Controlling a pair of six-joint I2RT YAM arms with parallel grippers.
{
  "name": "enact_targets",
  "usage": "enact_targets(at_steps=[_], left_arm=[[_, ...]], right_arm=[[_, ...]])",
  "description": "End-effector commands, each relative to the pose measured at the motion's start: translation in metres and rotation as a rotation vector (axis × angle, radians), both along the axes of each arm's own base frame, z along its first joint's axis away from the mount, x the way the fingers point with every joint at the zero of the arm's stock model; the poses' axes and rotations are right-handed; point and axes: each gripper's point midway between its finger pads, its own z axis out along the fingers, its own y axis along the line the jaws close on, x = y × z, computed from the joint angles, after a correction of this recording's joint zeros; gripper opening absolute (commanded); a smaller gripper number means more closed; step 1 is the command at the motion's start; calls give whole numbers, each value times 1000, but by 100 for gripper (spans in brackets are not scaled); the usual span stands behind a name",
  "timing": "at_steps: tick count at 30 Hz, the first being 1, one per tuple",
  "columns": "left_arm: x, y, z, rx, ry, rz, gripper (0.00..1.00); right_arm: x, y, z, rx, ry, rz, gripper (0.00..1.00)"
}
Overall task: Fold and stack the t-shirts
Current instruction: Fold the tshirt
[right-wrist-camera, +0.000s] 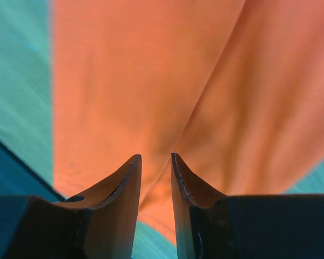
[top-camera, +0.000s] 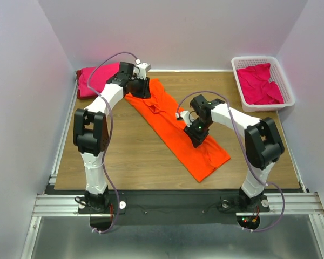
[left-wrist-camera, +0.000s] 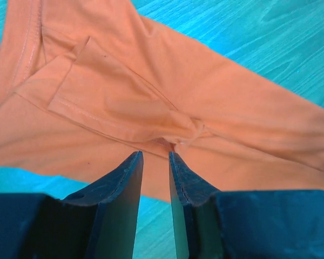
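- Orange t-shirt (top-camera: 164, 118): it lies flat on the wooden table (top-camera: 124, 156), folded lengthwise into a long band. Taking the far wall as 12 o'clock, it runs from about 11 o'clock, through the centre, to about 5 o'clock.
- Folded magenta t-shirt (top-camera: 92, 80): it sits at 10 o'clock in the far left corner, just beside the orange band's far end.
- Left gripper (left-wrist-camera: 154, 155): it hovers well above the far end of the orange t-shirt. Its jaws stand a little apart with nothing between them. Just beyond the tips is a small pucker (left-wrist-camera: 179, 137) where the tucked sleeve (left-wrist-camera: 97, 89) meets the body.
- Right gripper (right-wrist-camera: 155, 156): it is over the band toward 5 o'clock. Its jaws are also slightly parted and empty, above a soft lengthwise crease.
- White basket (top-camera: 288, 94): it stands at 2 o'clock, well apart from the arms, and holds crumpled magenta t-shirts (top-camera: 259, 83).
- Handling, as a judgement: the cloth looks thin, light and limp. It will likely sag and slide on the wood, and the tucked sleeve could spill out if only one layer is lifted.
- Where to take hold, also a judgement: pinch through all layers at an edge or corner of each end, one gripper per end. That way the band should fold over evenly.
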Motion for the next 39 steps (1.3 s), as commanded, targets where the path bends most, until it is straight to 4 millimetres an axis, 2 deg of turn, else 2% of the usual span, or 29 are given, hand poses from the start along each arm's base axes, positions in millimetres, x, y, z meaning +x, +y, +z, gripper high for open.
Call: enact_targets(at_steps=[1, 3, 5, 11, 12, 15, 16, 18, 19, 20, 22, 23, 24, 25, 26, 27, 28, 29, 30, 31, 32, 33, 34, 35, 36, 37, 38, 39], left_arm=[[-3, 0, -11, -18, 34, 59, 35], [-1, 3, -27, 13, 66, 74, 34], [4, 6, -34, 42, 79, 74, 31], [2, 3, -73, 78, 183, 45, 24], [2, 2, -87, 90, 207, 34, 23], [10, -2, -92, 102, 207, 19, 21], [10, -6, -105, 107, 227, 7, 20], [20, -16, -100, 100, 211, -21, 20], [21, -22, -115, 104, 227, -50, 20], [30, -35, -99, 69, 195, -86, 20], [40, -43, -98, 43, 181, -105, 21], [50, -48, -79, 19, 130, -117, 23], [54, -50, -72, 13, 109, -123, 25], [57, -52, -53, 3, 67, -130, 26], [59, -51, -44, 3, 41, -135, 30], [63, -51, -15, -10, -28, -130, 32], [64, -50, -2, -16, -57, -124, 34], [60, -48, 1, -20, -57, -120, 36], [62, -45, 16, -34, -94, -113, 36], [58, -44, 43, -54, -137, -112, 37], [55, -43, 47, -74, -136, -106, 38], [53, -41, 55, -87, -144, -98, 38], [48, -40, 72, -101, -169, -96, 38], [44, -40, 77, -111, -175, -98, 38], [40, -39, 70, -114, -164, -95, 38], [36, -39, 75, -124, -162, -90, 38], [34, -39, 71, -130, -150, -87, 38], [30, -39, 63, -130, -125, -83, 38]], right_arm=[[12, -1, -31, -50, -10, -36, 34], [2, 5, -36, -17, 44, -32, 32], [-8, 9, -38, 11, 85, -24, 32], [-44, 33, -50, 95, 256, -17, 32], [-53, 44, -49, 128, 298, 0, 32], [-72, 70, -52, 186, 400, 25, 33], [-72, 82, -52, 211, 416, 22, 33], [-77, 102, -55, 245, 457, 32, 35], [-82, 120, -48, 294, 471, 66, 35], [-76, 136, -37, 335, 467, 70, 36], [-70, 157, -16, 419, 485, 82, 41], [-64, 163, -6, 438, 480, 74, 43], [-50, 173, 11, 475, 426, 87, 46], [-38, 172, 30, 505, 367, 85, 47], [-28, 172, 43, 528, 332, 83, 49], [-8, 169, 64, 563, 267, 65, 49], [5, 167, 73, 578, 235, 48, 49], [19, 162, 80, 584, 209, 15, 49], [47, 151, 92, 598, 144, -32, 49], [63, 143, 96, 598, 109, -62, 49], [87, 128, 93, 584, 81, -126, 49], [102, 122, 93, 570, 48, -160, 47], [120, 115, 89, 533, -2, -203, 46], [141, 111, 97, 529, -56, -235, 45], [156, 107, 87, 501, -75, -267, 42], [175, 98, 80, 459, -126, -312, 41], [192, 97, 86, 453, -181, -337, 40], [208, 90, 69, 400, -214, -383, 38]])
